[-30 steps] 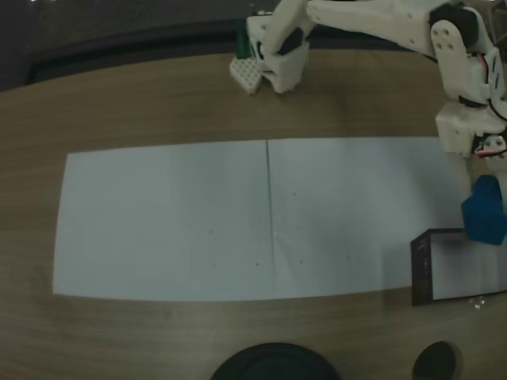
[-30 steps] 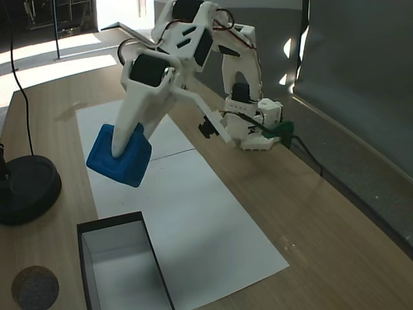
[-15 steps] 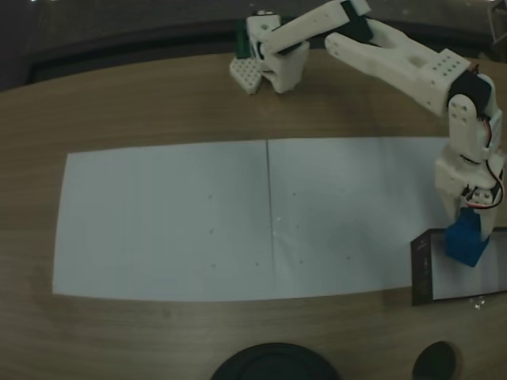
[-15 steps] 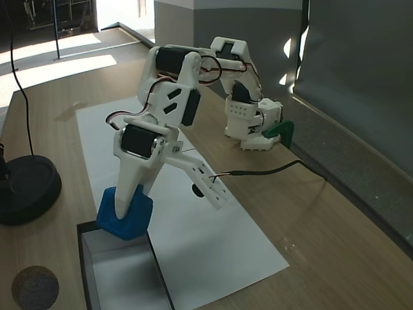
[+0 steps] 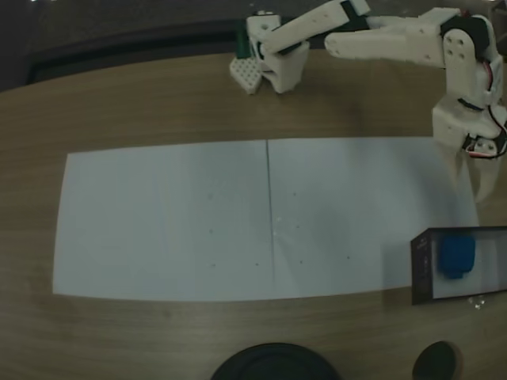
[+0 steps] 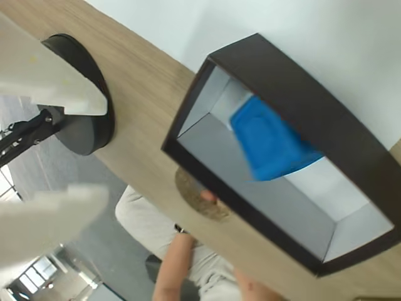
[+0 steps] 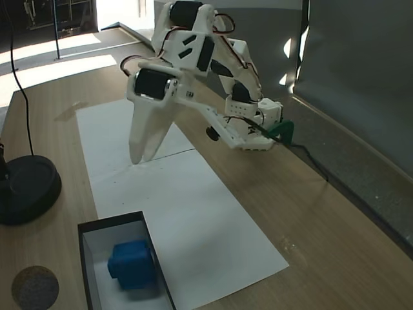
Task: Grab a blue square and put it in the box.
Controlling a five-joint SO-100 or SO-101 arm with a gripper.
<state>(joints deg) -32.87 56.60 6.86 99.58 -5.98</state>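
The blue square point(image 7: 131, 264) has dropped from the gripper point(image 7: 143, 155) into the box point(image 7: 84, 256). The gripper has risen, empty, fingers slightly parted. A round black base point(image 7: 26, 188) stands nearby.

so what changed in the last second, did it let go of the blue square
Yes. The gripper released the blue square, which now lies inside the box, and the arm lifted up and away. The box, white paper and round black base stayed put.
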